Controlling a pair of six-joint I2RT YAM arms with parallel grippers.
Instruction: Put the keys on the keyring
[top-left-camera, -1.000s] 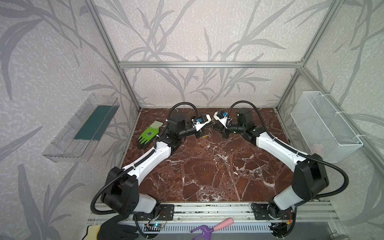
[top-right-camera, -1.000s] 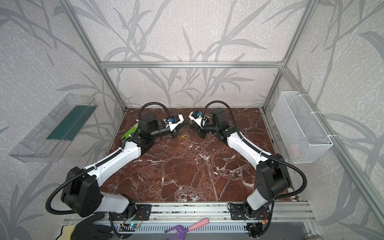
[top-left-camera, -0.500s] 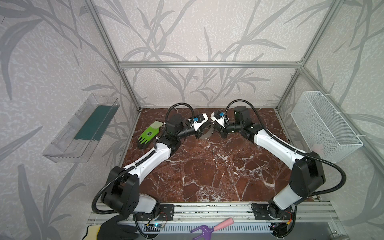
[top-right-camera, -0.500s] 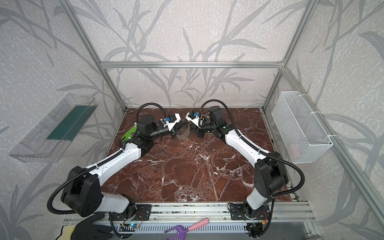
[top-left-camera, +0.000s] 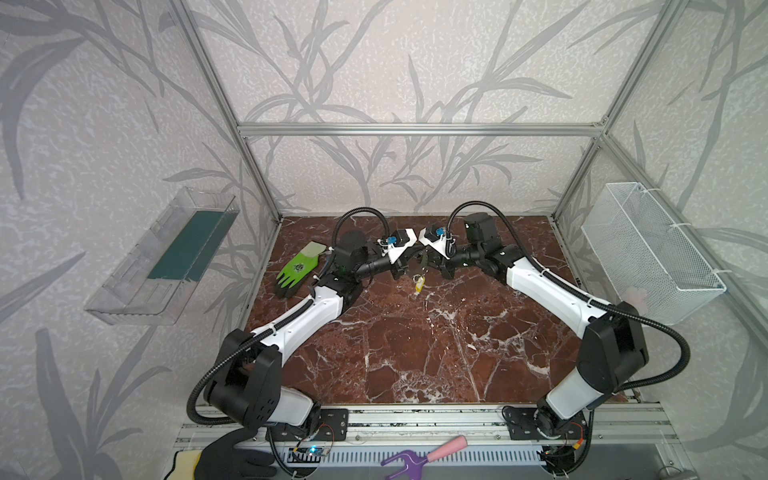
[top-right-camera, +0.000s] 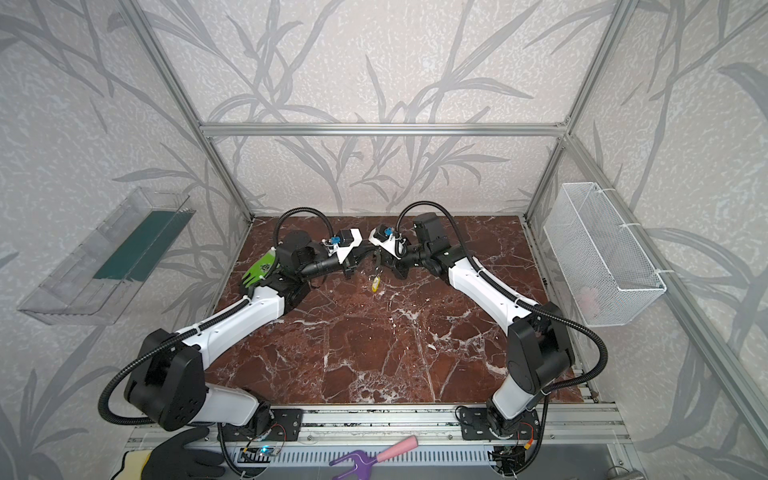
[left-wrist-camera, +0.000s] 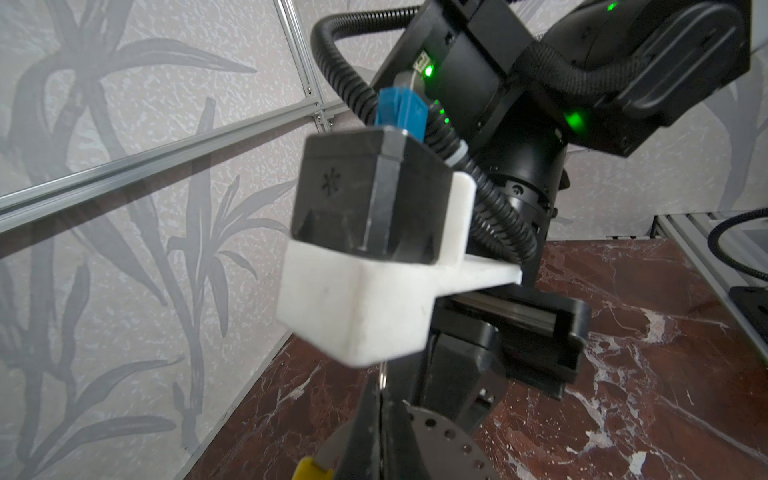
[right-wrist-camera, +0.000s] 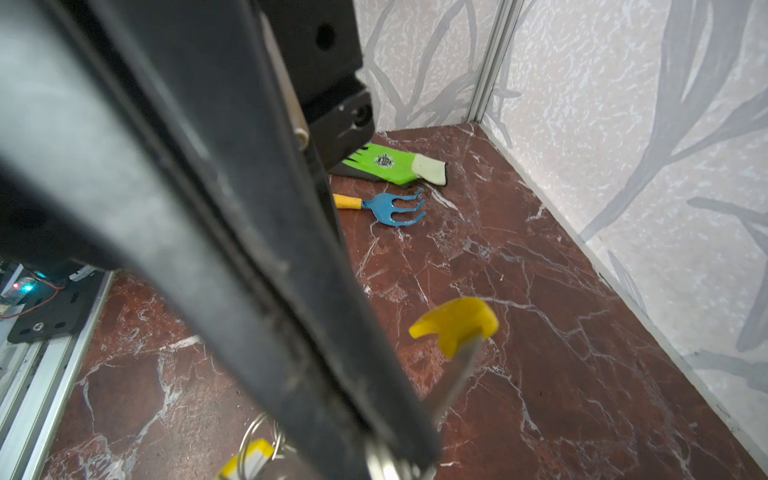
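One blue rake (right-wrist-camera: 392, 210) appears only in right-wrist view.

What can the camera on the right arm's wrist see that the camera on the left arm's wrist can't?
Only the right wrist camera: a green glove and a little blue rake. Only the left wrist camera: the other arm's camera block in a white holder, green lights, a black cable. Both: the red marble table, leafy walls, and something yellow up close: the keyring's yellow end in the right one, too cut off to tell in the left.
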